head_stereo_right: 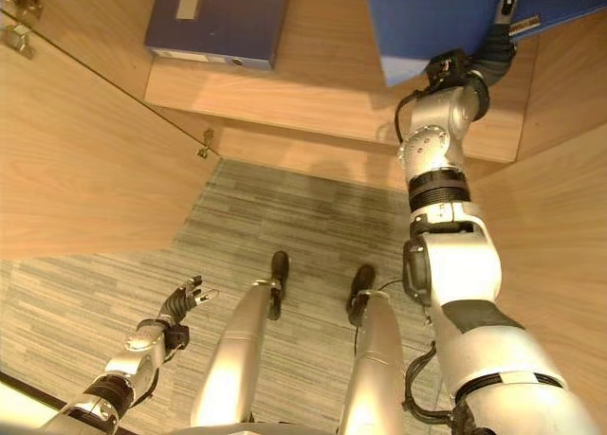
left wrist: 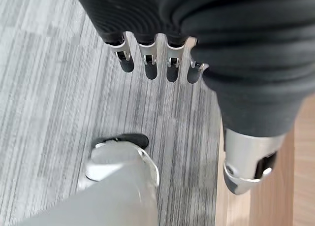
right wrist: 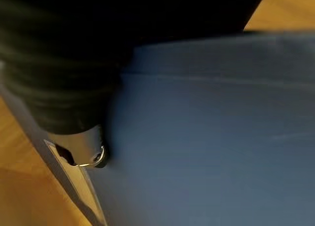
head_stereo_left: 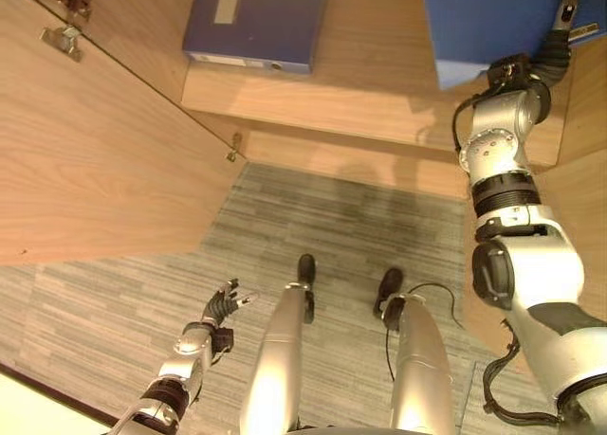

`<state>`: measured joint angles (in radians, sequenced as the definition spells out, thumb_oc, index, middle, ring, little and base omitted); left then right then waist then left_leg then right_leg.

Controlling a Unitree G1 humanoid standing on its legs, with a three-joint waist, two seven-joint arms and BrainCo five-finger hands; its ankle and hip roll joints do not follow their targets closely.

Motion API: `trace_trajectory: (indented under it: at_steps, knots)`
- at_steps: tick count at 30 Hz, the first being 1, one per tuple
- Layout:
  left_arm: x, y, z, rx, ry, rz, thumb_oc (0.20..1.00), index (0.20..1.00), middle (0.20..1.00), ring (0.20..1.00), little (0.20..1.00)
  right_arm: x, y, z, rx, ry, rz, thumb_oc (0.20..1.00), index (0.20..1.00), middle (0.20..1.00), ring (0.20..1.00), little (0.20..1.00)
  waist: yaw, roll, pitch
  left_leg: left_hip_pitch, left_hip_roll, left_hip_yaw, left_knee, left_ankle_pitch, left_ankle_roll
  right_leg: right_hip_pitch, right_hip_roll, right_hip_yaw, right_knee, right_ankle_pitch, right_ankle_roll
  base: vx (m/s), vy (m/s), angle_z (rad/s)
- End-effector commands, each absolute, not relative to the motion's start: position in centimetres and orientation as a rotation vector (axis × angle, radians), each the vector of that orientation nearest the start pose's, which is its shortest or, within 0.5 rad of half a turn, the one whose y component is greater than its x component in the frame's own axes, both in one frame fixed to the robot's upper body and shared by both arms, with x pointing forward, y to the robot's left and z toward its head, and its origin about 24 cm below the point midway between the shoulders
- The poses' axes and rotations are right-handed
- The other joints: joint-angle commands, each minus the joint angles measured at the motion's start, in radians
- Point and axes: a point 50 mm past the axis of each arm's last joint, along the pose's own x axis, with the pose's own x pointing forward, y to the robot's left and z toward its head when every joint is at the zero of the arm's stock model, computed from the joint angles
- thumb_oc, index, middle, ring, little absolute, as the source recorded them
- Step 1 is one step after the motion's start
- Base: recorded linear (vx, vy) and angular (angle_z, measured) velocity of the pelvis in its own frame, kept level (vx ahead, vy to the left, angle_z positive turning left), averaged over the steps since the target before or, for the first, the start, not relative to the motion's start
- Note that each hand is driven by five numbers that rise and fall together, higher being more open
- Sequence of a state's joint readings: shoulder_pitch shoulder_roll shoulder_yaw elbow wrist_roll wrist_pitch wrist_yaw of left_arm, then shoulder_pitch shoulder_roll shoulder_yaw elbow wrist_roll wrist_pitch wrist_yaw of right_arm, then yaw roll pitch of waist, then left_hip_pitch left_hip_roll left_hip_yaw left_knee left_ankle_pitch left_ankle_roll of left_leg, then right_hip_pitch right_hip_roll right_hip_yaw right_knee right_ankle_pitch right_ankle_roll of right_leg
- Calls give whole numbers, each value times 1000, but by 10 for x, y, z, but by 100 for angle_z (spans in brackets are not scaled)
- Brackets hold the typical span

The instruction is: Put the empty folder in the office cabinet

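My right hand (head_stereo_left: pixel 556 45) reaches up to the cabinet's right side and is shut on a blue folder (head_stereo_left: pixel 484 23). The folder hangs over the front of the wooden shelf (head_stereo_left: pixel 360 89). In the right wrist view the thumb (right wrist: pixel 81 149) presses on the folder's (right wrist: pixel 221 137) blue cover near its edge. A second, darker blue folder (head_stereo_left: pixel 256 23) with a pale label lies flat on the same shelf further left. My left hand (head_stereo_left: pixel 222 308) hangs low over the grey carpet, its fingers (left wrist: pixel 147 63) straight and holding nothing.
The cabinet's wooden door (head_stereo_left: pixel 95 151) stands open on the left, with metal hinges (head_stereo_left: pixel 63 39) near its top. A wooden side wall (head_stereo_left: pixel 583 113) closes the cabinet on the right. Striped grey carpet (head_stereo_left: pixel 332 226) covers the floor in front.
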<state>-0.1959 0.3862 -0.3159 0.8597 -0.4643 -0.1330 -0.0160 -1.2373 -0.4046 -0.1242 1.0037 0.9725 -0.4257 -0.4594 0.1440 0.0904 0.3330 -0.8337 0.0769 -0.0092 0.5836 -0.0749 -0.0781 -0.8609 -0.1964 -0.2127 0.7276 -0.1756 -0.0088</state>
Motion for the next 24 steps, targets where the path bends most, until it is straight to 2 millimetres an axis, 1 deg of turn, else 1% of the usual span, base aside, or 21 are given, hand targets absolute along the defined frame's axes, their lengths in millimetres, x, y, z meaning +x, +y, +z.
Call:
trace_trajectory:
  at_steps: [1, 2, 3, 4, 5, 6, 9, 10, 11, 12, 13, 14, 15, 16, 17, 20, 22, 23, 24]
  knots:
    - [222, 241, -84, 121, 611, 31, 1000, 1000, 1000, 1000, 1000, 386, -284, 280, 976, -615, -657, 200, 200, 200, 200, 200, -22, 14, -77, -5, 53, 1, -88, 19, -38, 15, 11, 73, -19, -33, 133, 20, -2, 4]
    - [222, 242, -83, 125, 609, 31, 1000, 1000, 1000, 1000, 1000, 386, -287, 278, 972, -596, -673, 200, 200, 200, 200, 200, -22, 15, -80, -4, 52, 0, -92, 20, -39, 14, 11, 73, -21, -32, 133, 109, -19, 3]
    - [222, 242, -83, 128, 607, 30, 1000, 1000, 1000, 1000, 1000, 386, -289, 277, 969, -588, -685, 200, 200, 200, 200, 200, -23, 15, -87, 4, 49, -3, -86, -10, -44, 23, 13, 83, -12, -61, 140, 112, -20, 1]
    - [222, 242, -82, 131, 605, 27, 1000, 1000, 1000, 1000, 1000, 386, -292, 276, 975, -578, -698, 200, 200, 200, 200, 200, -22, 17, -87, 3, 49, -3, -87, -9, -45, 23, 13, 84, -13, -62, 140, 13, -3, 4]
    - [222, 242, -81, 132, 599, 25, 1000, 1000, 1000, 1000, 1000, 387, -293, 273, 987, -562, -706, 200, 200, 200, 200, 200, -18, 21, -80, -6, 49, 1, -95, 23, -41, 15, 12, 78, -21, -35, 133, 10, 4, 7]
    - [223, 241, -81, 134, 597, 24, 1000, 1000, 1000, 1000, 1000, 388, -292, 270, 996, -549, -713, 200, 200, 200, 200, 200, -18, 22, -86, 3, 47, -2, -92, -5, -46, 23, 13, 86, -15, -62, 140, 11, 9, 10]
    - [223, 239, -82, 141, 598, 15, 1000, 1000, 1000, 1000, 1000, 391, -288, 262, 1035, -508, -723, 200, 200, 200, 200, 200, -14, 29, -85, 4, 41, -4, -95, -6, -45, 18, 14, 92, -16, -62, 140, 16, 7, 5]
    - [223, 238, -82, 144, 598, 13, 1000, 1000, 1000, 1000, 1000, 392, -286, 260, 1060, -497, -725, 200, 200, 200, 200, 200, -9, 32, -78, -5, 42, 2, -96, 17, -39, 10, 13, 87, -22, -38, 134, -58, 17, 2]
    - [224, 235, -82, 146, 596, 6, 1000, 1000, 1000, 1000, 1000, 395, -278, 258, 1108, -484, -714, 200, 200, 200, 200, 200, -7, 36, -77, -8, 42, 3, -87, 11, -34, 7, 14, 92, -20, -38, 135, 0, 0, 0]
    - [224, 235, -82, 146, 595, 6, 1000, 1000, 1000, 1000, 1000, 395, -278, 258, 1109, -484, -714, 200, 200, 200, 200, 200, -8, 34, -83, -1, 40, -2, -82, -16, -38, 14, 16, 100, -14, -63, 141, 40, -4, -1]
    - [224, 232, -82, 136, 589, -1, 1000, 1000, 1000, 1000, 1000, 396, -275, 253, 1175, -466, -734, 200, 200, 200, 200, 200, -4, 38, -76, -13, 42, 1, -69, 4, -30, 3, 15, 98, -11, -41, 134, 0, 0, 0]
    - [224, 232, -82, 136, 589, -1, 1000, 1000, 1000, 1000, 1000, 396, -275, 253, 1176, -466, -734, 200, 200, 200, 200, 200, -4, 38, -76, -14, 42, 1, -67, 2, -30, 1, 15, 98, -10, -42, 134, 31, -8, -3]
    - [225, 230, -82, 134, 589, -3, 1000, 1000, 1000, 1000, 1000, 397, -273, 253, 1193, -461, -737, 200, 200, 200, 200, 200, -5, 38, -83, -7, 40, -4, -59, -24, -33, 8, 18, 108, -2, -68, 139, 126, -10, -3]
    - [225, 228, -82, 130, 589, -8, 1000, 1000, 1000, 1000, 1000, 397, -273, 252, 1236, -453, -758, 200, 200, 200, 200, 200, -5, 40, -82, -6, 36, -7, -50, -29, -31, 10, 19, 109, 6, -75, 136, 39, -1, -4]
    - [225, 228, -82, 130, 590, -8, 1000, 1000, 1000, 1000, 1000, 397, -274, 251, 1237, -453, -760, 200, 200, 200, 200, 200, -4, 42, -75, -14, 38, -2, -53, -5, -26, 3, 16, 101, 3, -53, 130, -47, 11, -2]
    - [226, 223, -82, 141, 588, -29, 1000, 1000, 1000, 1000, 1000, 396, -272, 247, 1293, -433, -804, 200, 200, 200, 200, 200, -8, 46, -69, -9, 27, -5, -53, -8, -26, 14, 15, 103, 7, -63, 129, 5, 8, -3]
    - [226, 220, -83, 145, 592, -37, 1000, 1000, 1000, 1000, 1000, 396, -270, 240, 1316, -417, -823, 200, 200, 200, 200, 200, -12, 48, -67, 2, 22, -7, -65, -6, -25, 23, 14, 101, 3, -65, 130, 75, 7, 0]
    - [226, 219, -83, 142, 593, -38, 1000, 1000, 1000, 1000, 1000, 395, -271, 239, 1329, -419, -833, 200, 200, 200, 200, 200, -14, 47, -73, 12, 18, -12, -67, -31, -28, 34, 17, 111, 4, -88, 135, 0, 0, 0]
    - [226, 219, -83, 141, 593, -37, 1000, 1000, 1000, 1000, 1000, 394, -272, 234, 1333, -414, -849, 200, 200, 200, 200, 200, -14, 50, -66, 10, 18, -5, -79, -2, -24, 31, 15, 102, -5, -63, 129, 32, 11, 3]
